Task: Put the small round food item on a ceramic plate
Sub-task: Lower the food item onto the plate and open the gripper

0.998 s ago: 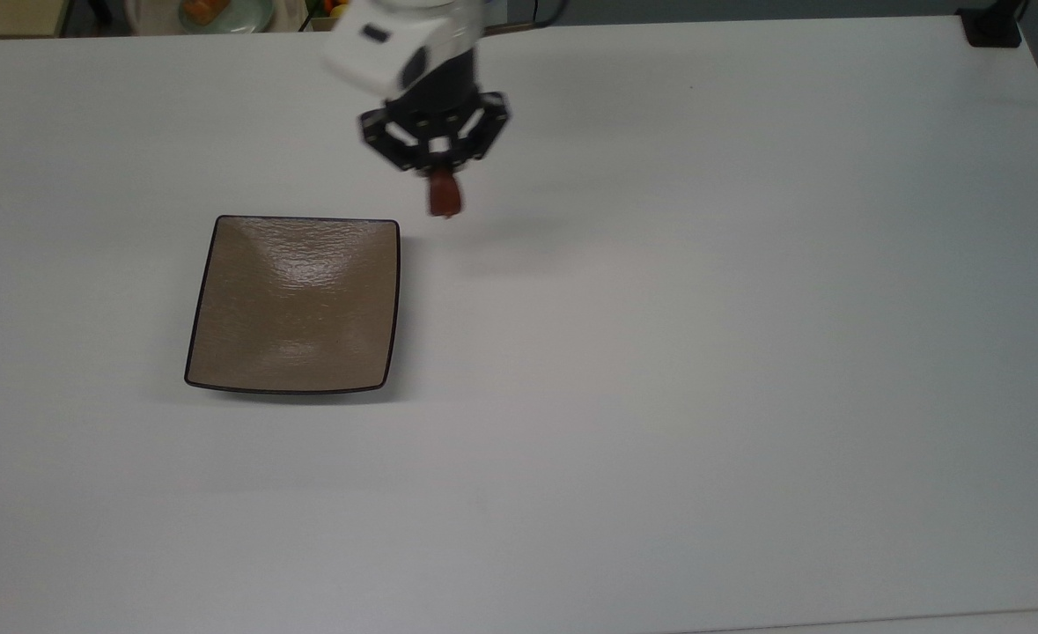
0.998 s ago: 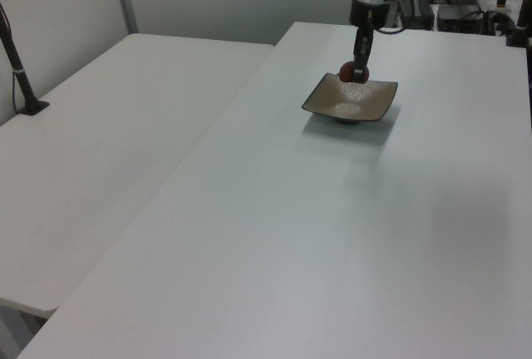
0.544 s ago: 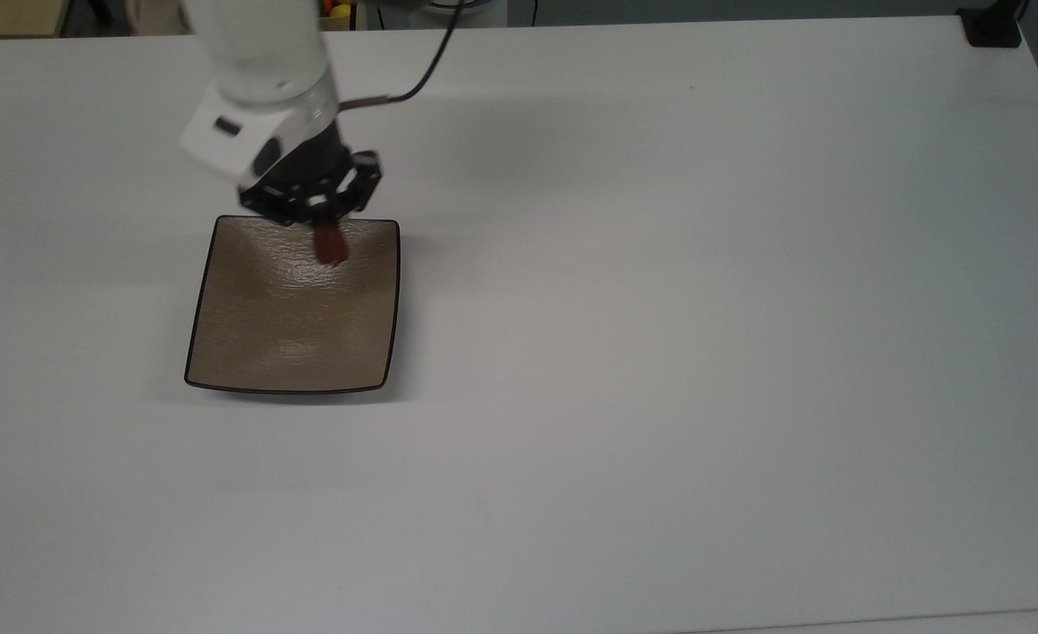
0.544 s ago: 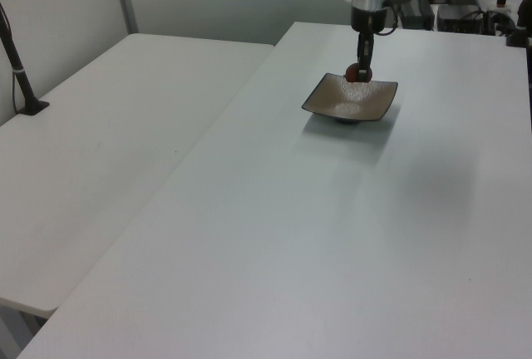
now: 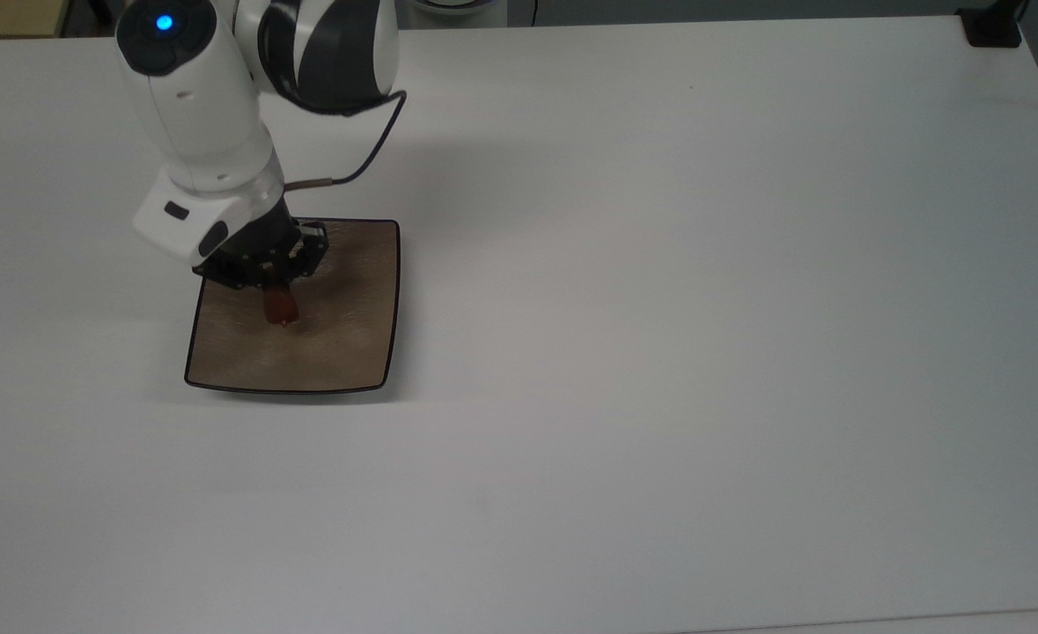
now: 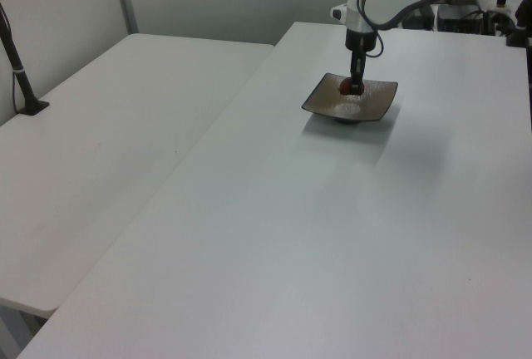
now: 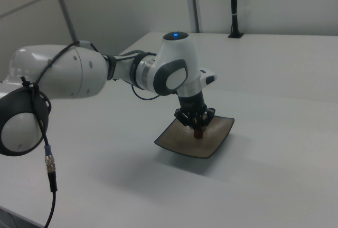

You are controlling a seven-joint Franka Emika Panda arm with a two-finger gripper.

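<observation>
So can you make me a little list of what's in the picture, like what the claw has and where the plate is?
claw: the claw is over the plate, shut on the small round food item
food: the small round food item is dark reddish-brown, above the plate's middle; whether it touches the plate cannot be told
plate: the ceramic plate is square and tan-brown with a dark rim, on the white table, toward the top view's left
arm: the white robot arm reaches in from the right view's left
job: food not let go yet
</observation>
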